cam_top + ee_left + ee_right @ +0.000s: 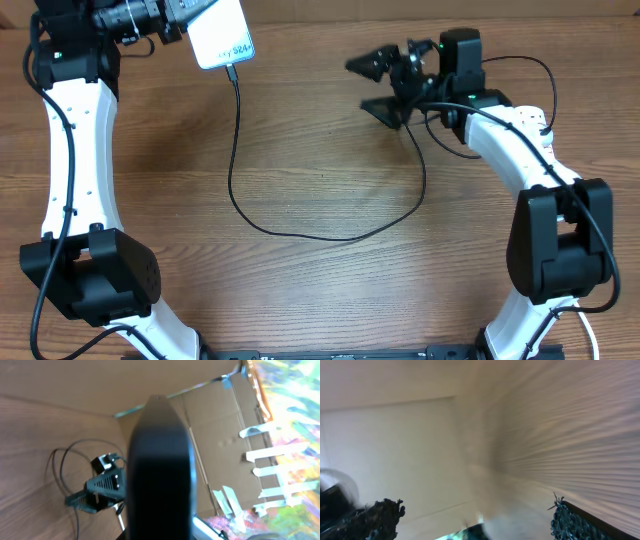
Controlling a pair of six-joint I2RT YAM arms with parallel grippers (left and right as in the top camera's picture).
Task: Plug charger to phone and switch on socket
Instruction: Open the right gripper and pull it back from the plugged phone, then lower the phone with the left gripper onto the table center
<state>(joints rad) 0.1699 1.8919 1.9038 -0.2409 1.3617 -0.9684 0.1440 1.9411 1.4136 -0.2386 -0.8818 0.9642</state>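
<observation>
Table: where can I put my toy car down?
The table is bare inside the charger loop and below it, between the two arm bases. The top is crowded: the left claw holds the phone, and the open right claw hangs by the cable.

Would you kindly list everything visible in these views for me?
phone: one, light screen, far left of table, gripped.
charger: one, black cable, tip at the phone's edge, looping across the table towards the right end effector.
table: one, brown wood.
cardboard: brown, taped, behind the table.
arms: two, white and black, either side.
left end effector: one, black, shut on phone.
right end effector: one, black, open, empty.
</observation>
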